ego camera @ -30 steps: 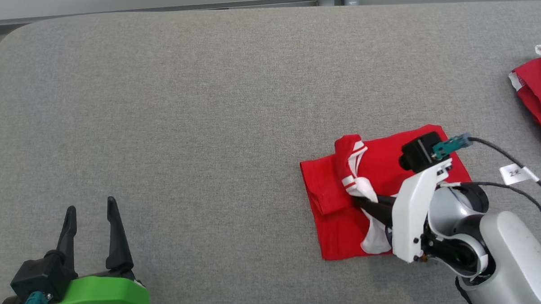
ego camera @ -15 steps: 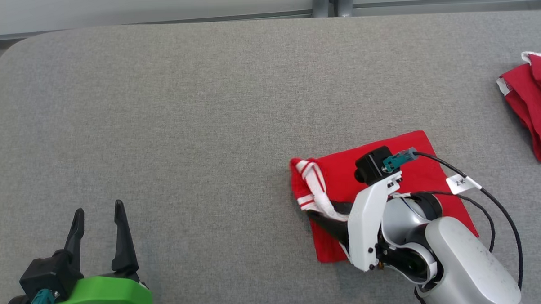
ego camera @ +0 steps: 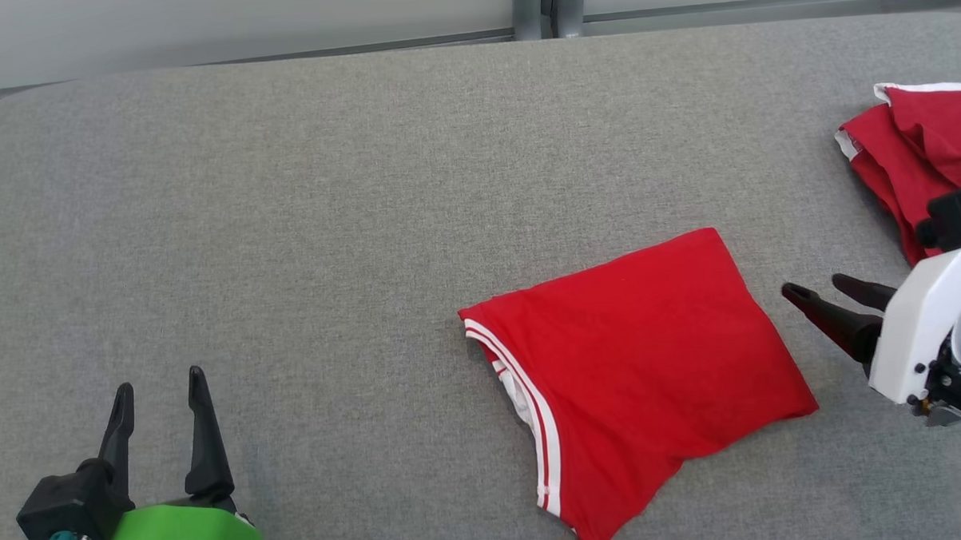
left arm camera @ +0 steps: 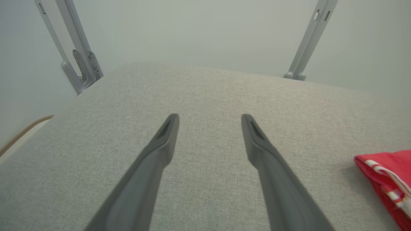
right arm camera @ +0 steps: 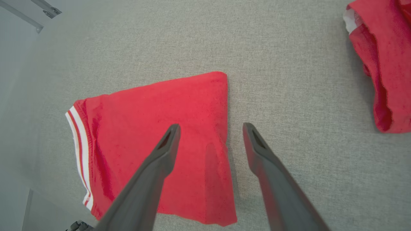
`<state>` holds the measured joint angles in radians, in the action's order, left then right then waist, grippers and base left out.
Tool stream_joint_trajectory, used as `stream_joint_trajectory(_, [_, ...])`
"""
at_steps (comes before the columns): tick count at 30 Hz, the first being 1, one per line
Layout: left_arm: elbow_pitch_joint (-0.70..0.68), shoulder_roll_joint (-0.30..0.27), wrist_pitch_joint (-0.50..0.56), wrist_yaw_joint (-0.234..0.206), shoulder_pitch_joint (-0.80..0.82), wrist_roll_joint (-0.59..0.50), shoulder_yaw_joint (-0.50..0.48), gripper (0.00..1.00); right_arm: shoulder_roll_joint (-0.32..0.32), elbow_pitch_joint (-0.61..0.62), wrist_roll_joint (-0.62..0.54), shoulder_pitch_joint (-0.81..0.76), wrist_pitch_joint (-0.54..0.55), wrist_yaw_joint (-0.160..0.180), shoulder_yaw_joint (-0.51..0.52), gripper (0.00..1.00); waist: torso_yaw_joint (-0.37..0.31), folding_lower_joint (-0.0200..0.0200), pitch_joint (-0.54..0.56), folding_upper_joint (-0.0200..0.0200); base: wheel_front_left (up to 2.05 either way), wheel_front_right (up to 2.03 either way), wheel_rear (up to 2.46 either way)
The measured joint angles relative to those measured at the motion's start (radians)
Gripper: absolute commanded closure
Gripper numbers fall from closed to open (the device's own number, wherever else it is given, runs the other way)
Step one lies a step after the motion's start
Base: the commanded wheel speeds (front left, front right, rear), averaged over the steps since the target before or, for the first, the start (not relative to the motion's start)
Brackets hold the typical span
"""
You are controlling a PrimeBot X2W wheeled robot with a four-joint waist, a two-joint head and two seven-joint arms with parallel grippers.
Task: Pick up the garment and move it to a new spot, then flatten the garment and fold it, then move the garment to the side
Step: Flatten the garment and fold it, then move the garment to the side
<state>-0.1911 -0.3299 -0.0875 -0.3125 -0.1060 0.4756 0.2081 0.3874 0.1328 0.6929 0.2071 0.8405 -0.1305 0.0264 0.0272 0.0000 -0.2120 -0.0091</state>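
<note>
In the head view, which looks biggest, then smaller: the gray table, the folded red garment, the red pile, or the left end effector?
1. gray table
2. folded red garment
3. red pile and left end effector: about alike; the pile is cut off, the end effector sits nearer the camera.

No text, label, brand, number or sign can be read; the red garment (ego camera: 635,360) and the grey table (ego camera: 286,189) are shown without lettering.
</note>
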Motion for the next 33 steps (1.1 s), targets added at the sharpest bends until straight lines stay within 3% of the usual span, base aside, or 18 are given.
stream_joint_trajectory(3, [0.002, 0.002, 0.000, 0.001, 0.012, 0.000, 0.006, 0.00, 0.030, -0.045, 0.006, -0.013, 0.031, 0.000, 0.006, 0.00, 0.002, 0.0000, -0.014, 0.0000, 0.00, 0.00, 0.00])
stream_joint_trajectory(10, [0.016, 0.004, 0.000, 0.012, 0.044, -0.001, 0.023, 0.00, 0.027, -0.166, 0.061, 0.048, 0.082, 0.000, -0.088, 0.00, 0.022, 0.0000, -0.034, 0.0000, 0.00, 0.00, 0.00])
stream_joint_trajectory(18, [0.036, 0.016, -0.003, 0.016, 0.066, -0.003, 0.044, 0.00, 0.037, -0.282, 0.004, 0.140, 0.071, 0.000, -0.184, 0.00, 0.054, 0.0000, -0.040, 0.0000, 0.00, 0.00, 0.00])
stream_joint_trajectory(19, [0.038, 0.019, -0.003, 0.016, 0.067, -0.003, 0.047, 0.00, 0.031, -0.301, -0.006, 0.150, 0.060, 0.000, -0.196, 0.06, 0.056, 0.0000, -0.040, 0.0000, 0.00, 0.00, 0.00])
stream_joint_trajectory(20, [0.040, 0.022, -0.005, 0.018, 0.069, -0.003, 0.050, 0.00, 0.026, -0.316, -0.016, 0.157, 0.049, 0.000, -0.212, 0.83, 0.059, 0.0000, -0.039, 0.0000, 0.00, 0.00, 0.00])
stream_joint_trajectory(21, [0.044, 0.023, -0.006, 0.018, 0.071, -0.003, 0.052, 0.00, 0.022, -0.330, -0.019, 0.164, 0.045, 0.000, -0.232, 1.00, 0.059, 0.0000, -0.038, 0.0000, 0.00, 0.00, 0.00])
stream_joint_trajectory(33, [0.052, -0.003, 0.007, 0.017, 0.060, 0.000, 0.043, 0.00, 0.058, -0.351, 0.072, 0.197, -0.066, 0.000, -0.335, 1.00, -0.013, 0.0000, -0.012, 0.0000, 0.00, 0.00, 0.00])
